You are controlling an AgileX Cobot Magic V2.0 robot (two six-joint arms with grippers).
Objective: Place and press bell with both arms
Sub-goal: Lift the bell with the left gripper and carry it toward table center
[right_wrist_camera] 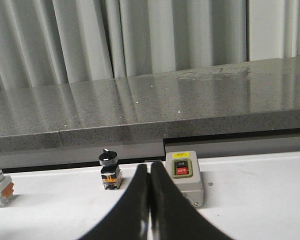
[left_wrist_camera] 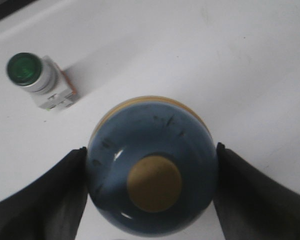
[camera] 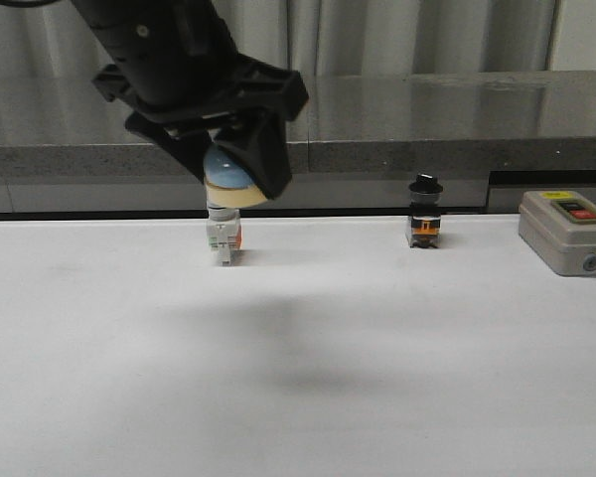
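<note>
Left hand (camera: 240, 159) grasping bell (camera: 230, 179), holding it in air above white desk (camera: 298, 378), in front of green-capped switch (camera: 223, 237). In left wrist view, black fingers (left_wrist_camera: 45, 200) pressing both sides of blue dome; cream button (left_wrist_camera: 154, 184) facing camera. Right hand (right_wrist_camera: 150, 200) clenched, fingers touching, empty, pointing between black knob switch (right_wrist_camera: 109, 171) and grey box (right_wrist_camera: 185, 182).

The near half of the white table (camera: 298, 397) lies open. Along the back edge stand a green push-button (camera: 223, 238) (behind the held bell (camera: 230, 181)), a black knob switch (camera: 424, 225) and a grey box (camera: 568, 233).
</note>
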